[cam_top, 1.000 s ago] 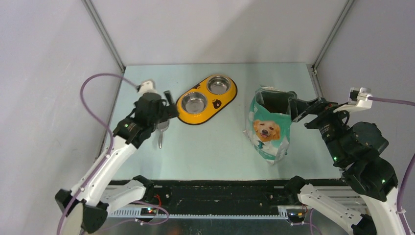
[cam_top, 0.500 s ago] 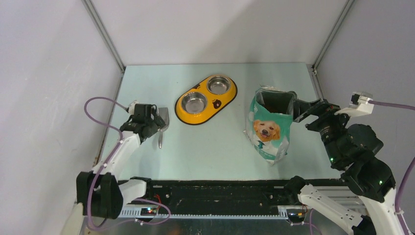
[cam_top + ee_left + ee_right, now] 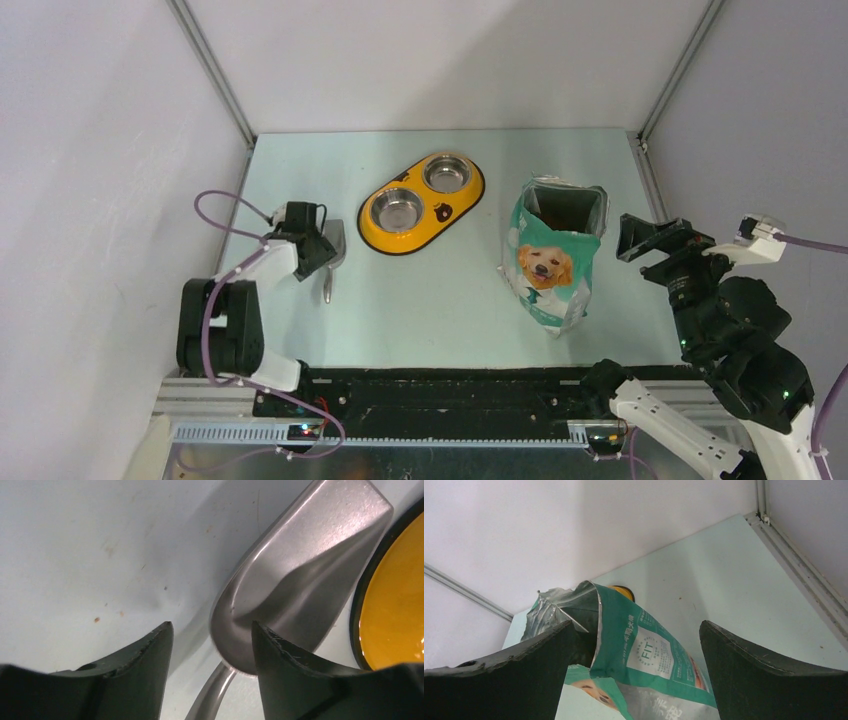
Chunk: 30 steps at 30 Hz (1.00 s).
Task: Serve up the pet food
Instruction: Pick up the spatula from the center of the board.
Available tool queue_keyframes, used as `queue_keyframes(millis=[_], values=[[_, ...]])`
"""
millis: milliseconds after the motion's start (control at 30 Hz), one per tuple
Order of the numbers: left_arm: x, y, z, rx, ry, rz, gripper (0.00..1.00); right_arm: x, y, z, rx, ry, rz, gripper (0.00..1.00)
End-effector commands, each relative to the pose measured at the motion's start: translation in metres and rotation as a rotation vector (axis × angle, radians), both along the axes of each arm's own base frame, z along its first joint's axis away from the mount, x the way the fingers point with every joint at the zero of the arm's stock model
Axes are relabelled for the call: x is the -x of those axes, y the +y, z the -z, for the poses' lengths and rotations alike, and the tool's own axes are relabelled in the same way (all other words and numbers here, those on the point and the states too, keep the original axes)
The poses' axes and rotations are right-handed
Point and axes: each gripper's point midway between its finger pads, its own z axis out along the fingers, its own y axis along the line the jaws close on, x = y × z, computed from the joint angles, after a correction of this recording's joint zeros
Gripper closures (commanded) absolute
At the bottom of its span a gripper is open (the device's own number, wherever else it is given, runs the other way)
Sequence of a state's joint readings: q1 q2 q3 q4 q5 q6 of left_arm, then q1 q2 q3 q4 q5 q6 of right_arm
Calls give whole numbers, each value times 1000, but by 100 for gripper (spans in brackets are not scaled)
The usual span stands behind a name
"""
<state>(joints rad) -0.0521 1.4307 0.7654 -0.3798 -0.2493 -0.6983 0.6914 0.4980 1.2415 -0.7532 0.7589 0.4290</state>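
Landmark: the yellow two-bowl feeder (image 3: pixel 424 192), set on the pale green table (image 3: pixel 450 300). Its two steel bowls (image 3: pixel 398 210) show bare metal. Just left of the feeder lies a grey metal scoop (image 3: pixel 300 560), bowl end beside the feeder's dark rim and handle pointing away toward the arm bases. Whether scoop and rim touch cannot be determined. The left gripper (image 3: pixel 211 627) is down at the table on the scoop's side of the feeder. Its fingers stand apart, straddling the heel of the scoop bowl where the handle begins, and the right-hand finger (image 3: pixel 290 675) overlaps the bowl's edge. No clamping is evident, and contact cannot be confirmed. To the right of the feeder, clear of it, a teal-and-white bag (image 3: pixel 548 265) printed with a golden dog stands upright, top torn open. The pet food is not discernible in any view, as the bag's mouth shows only a dark interior. Farther right of the feeder, beyond the bag and apart from it, the right gripper (image 3: pixel 636 630) faces the bag with fingers spread wide, holding nothing.
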Motion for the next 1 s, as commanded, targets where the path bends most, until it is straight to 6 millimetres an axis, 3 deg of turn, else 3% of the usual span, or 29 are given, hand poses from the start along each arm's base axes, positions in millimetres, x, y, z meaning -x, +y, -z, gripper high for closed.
queue_keyframes(millis=[0,133,233,300,400,533,667,800,967], values=[[-32,-5,-1,28,-35,10,40,4,-9,0,-9,-21,32,1],[-38,-12,8,61,-16,17,63,7,-9,-2,-10,-35,17,1],[-36,-8,6,43,-15,5,93,10,-9,-4,2,-48,-4,1],[-34,-4,0,25,-18,-3,99,11,-6,-7,31,-58,-29,1],[-28,1,-13,-1,-29,-7,100,16,-4,-20,31,-94,-65,1],[-21,6,-49,-27,-118,-18,100,23,7,-43,62,-158,-159,1],[-15,-1,-94,-1,-254,0,100,24,43,-52,150,-163,-347,1],[-10,-30,-143,15,-395,116,100,25,89,-59,181,-155,-558,0],[9,-90,-193,28,-525,371,100,35,156,-65,157,-131,-889,1]])
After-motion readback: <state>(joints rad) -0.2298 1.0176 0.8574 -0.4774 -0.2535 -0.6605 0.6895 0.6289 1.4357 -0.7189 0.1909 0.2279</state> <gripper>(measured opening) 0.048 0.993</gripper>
